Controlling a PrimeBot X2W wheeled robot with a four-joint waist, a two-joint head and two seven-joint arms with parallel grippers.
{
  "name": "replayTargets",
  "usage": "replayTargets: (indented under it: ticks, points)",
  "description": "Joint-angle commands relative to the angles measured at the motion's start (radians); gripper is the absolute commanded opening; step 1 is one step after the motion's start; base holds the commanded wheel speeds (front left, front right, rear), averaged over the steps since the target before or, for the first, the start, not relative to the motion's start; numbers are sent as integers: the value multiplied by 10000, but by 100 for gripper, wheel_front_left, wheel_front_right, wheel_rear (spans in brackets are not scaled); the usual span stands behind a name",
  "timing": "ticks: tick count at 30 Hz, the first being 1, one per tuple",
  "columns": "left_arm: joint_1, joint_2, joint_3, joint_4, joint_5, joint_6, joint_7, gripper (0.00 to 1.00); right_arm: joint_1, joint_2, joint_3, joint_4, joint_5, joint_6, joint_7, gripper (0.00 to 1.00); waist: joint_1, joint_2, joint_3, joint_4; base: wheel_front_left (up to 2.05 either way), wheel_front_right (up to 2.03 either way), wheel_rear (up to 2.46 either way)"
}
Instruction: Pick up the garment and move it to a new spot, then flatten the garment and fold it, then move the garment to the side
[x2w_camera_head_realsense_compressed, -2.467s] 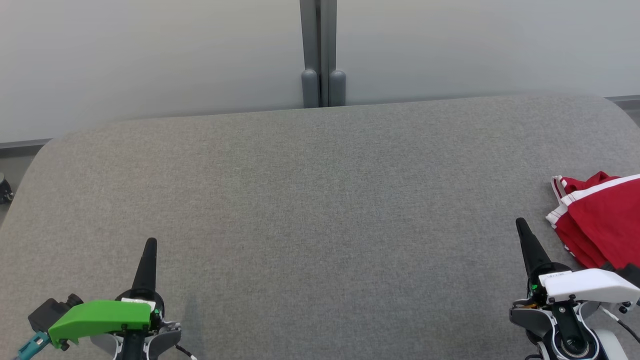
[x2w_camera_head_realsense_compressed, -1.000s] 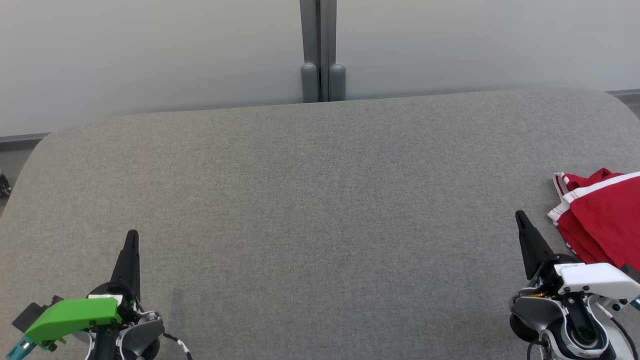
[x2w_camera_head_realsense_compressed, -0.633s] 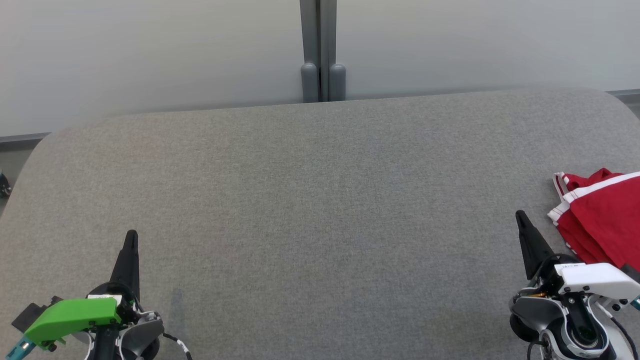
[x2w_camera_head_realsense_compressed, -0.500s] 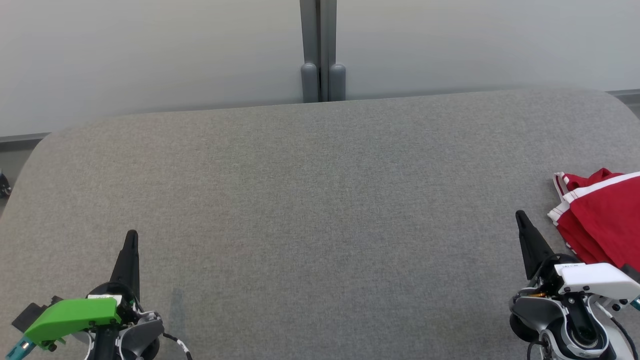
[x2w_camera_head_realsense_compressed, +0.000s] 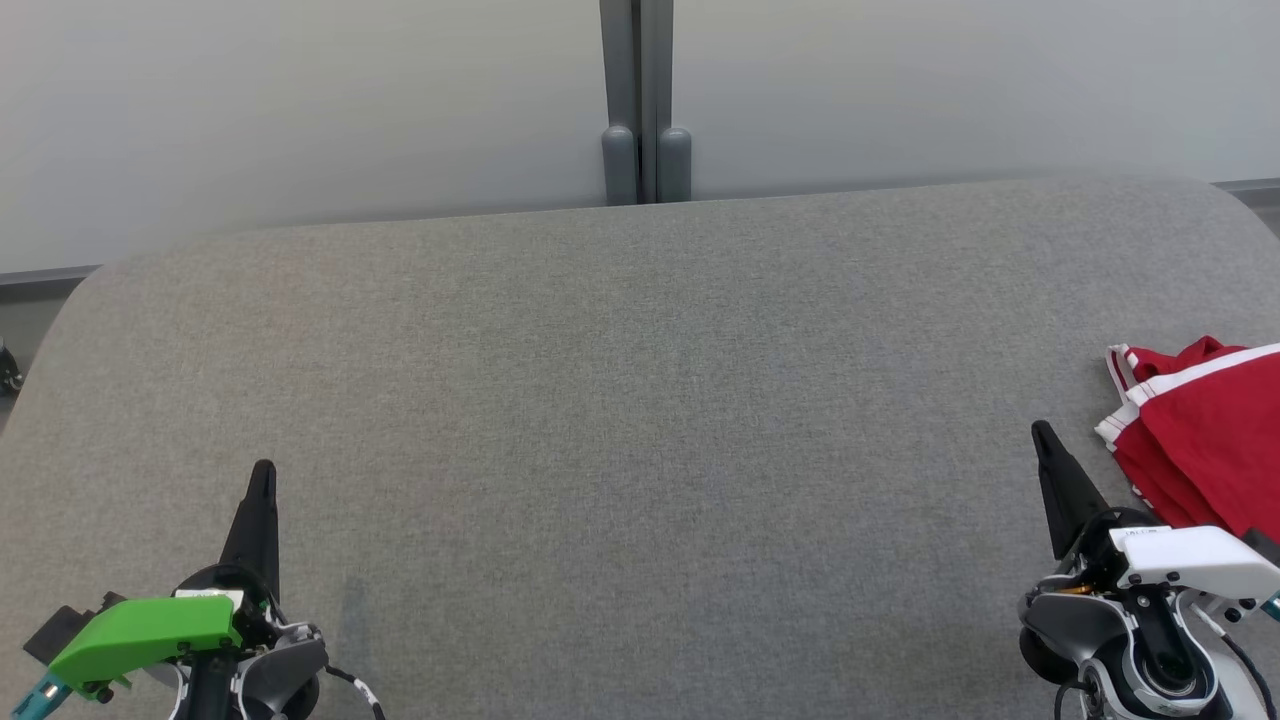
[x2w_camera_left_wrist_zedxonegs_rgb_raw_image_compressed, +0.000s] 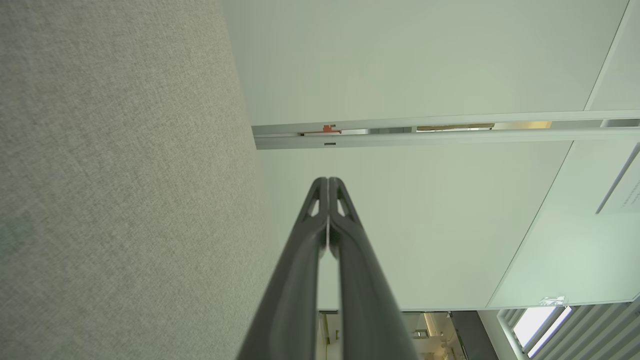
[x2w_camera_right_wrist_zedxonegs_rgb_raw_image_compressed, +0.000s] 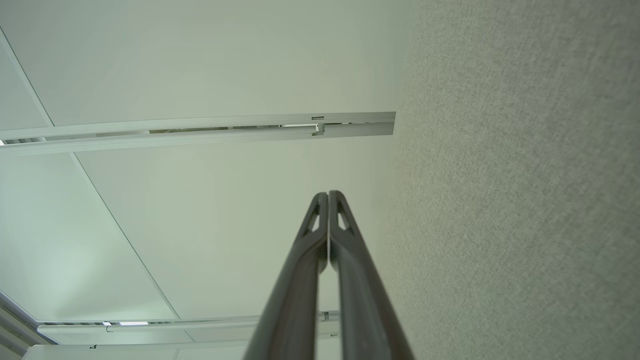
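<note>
You are, by the look of it, at or very near the end of the job; the garment lies at the far right edge of the tabletop, just beside the right tool but not touching it, and its edges sit in stacked layers, which suggests a fold already made and a set-aside already done; part of it runs out of the head view, so you cannot judge how neat that fold is. If so, nothing is left beyond perhaps a check of the fold; if the layers are only a loose heap, the lift, the flattening and the fold are all ahead of you. Both tools are fully closed and hold nothing; the left tool hangs low at your left over bare cloth, well apart from the garment, and each wrist view shows its two fingers pressed tip to tip, left tool and right tool alike. The garment is soft red fabric with white stripe trim, limp and thin, its layers slightly fanned; the tabletop is covered in a grey woven textile with a fine, matt grain and rounded corners; the fingers are long, dark, tapering to narrow points, with small cut-outs near the tips; a green cover caps the left wrist and a white cover the right.
</note>
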Motion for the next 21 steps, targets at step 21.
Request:
replayTargets:
  ticks: [21]
  points:
    - [-155,-46,91,21,96,-56,63,0,-67,18,-45,16,-81,0,60,0,0,0,0,0,0,0,0]
